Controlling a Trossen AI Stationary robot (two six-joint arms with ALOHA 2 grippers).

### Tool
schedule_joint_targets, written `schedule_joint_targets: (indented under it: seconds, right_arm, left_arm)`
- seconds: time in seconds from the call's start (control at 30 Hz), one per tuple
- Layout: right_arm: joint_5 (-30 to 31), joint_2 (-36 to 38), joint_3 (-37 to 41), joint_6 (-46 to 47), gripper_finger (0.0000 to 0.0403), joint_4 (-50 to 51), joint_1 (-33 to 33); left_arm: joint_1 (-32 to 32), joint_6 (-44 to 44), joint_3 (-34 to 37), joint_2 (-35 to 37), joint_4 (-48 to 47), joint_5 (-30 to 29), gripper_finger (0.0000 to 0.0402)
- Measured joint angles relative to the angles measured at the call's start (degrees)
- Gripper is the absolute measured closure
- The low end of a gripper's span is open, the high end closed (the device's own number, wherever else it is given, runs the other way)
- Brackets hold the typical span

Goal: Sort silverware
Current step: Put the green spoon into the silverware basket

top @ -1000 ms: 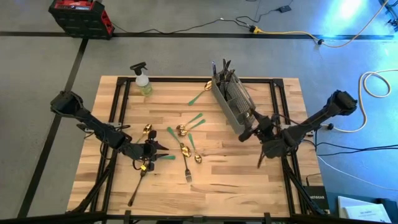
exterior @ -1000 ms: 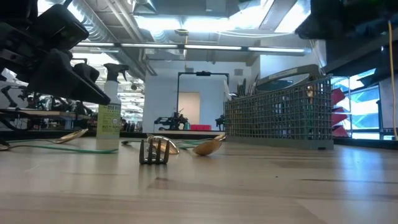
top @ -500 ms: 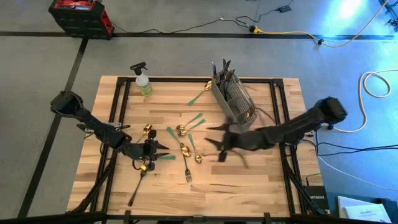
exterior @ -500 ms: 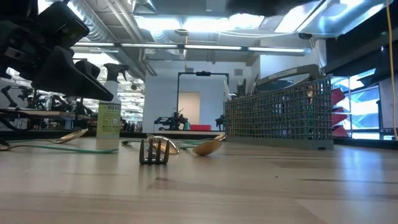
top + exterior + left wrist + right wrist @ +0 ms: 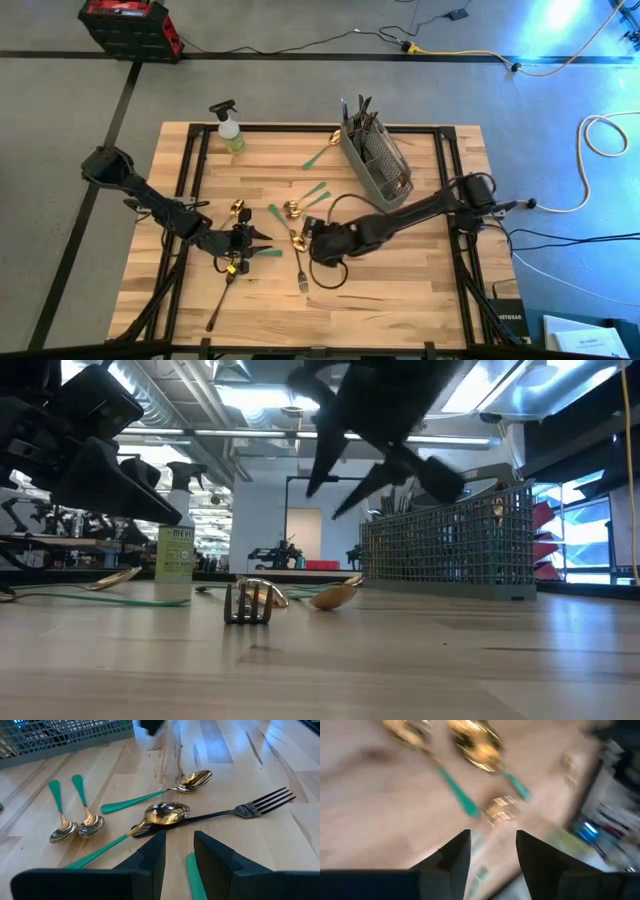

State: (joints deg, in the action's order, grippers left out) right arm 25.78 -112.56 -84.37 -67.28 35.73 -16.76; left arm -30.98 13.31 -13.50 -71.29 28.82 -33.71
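Right hand [image 5: 318, 246] swung over slim shiny spoons [image 5: 297, 236].

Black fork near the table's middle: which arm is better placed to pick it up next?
Probably the right. The right gripper hangs open beside the black fork, while the left gripper sits farther off, a green handle on the table below its fingers.
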Motion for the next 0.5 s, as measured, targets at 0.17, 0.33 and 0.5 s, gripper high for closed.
schedule_joint_targets:
  seconds: [0.17,0.33,0.5]
  right_arm:
    - [-10.03,-4.81,-10.47,0.61,0.0293,11.95,-0.03]
    - [-12.47,-8.41,-13.87,-4.78,0.0301,14.18,0.18]
    - [-13.32,-10.8,-13.98,-8.68,0.0301,14.24,1.76]
  left_arm:
    - [0.0,0.07,0.0,0.0,-0.02,0.01,0.0316]
    - [0.0,0.14,0.0,0.0,0.01,0.01,0.0316]
    - [0.0,0.2,0.0,0.0,0.0,0.01,0.0316]
